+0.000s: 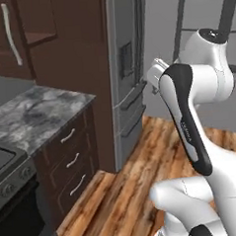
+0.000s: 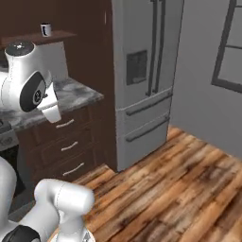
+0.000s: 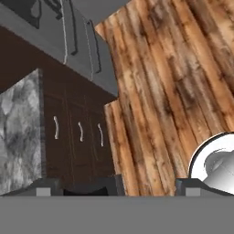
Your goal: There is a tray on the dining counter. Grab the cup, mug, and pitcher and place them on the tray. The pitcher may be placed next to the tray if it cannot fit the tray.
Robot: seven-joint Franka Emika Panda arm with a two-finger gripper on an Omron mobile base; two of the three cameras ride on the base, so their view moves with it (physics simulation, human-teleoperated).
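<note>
The arm (image 1: 195, 130) stands folded close over the base, its upper link rising to a bent elbow with the wrist tucked back toward the cabinets; the claw (image 3: 114, 185) shows in the hand view as two dark finger tips (image 3: 43, 186) set wide apart at the bottom edge, spread as far as they go with nothing between them; beneath and ahead of the claw lies the plank wooden floor (image 3: 173, 77); beside it runs the dark drawer cabinet (image 3: 77, 137) under a marbled worktop (image 3: 18, 132); farther ahead stands the grey fridge (image 2: 142, 80); the mug (image 2: 46, 30), white with a dark handle, sits upright on a brown shelf (image 2: 38, 38) well above and beyond the claw, well apart from it.
</note>
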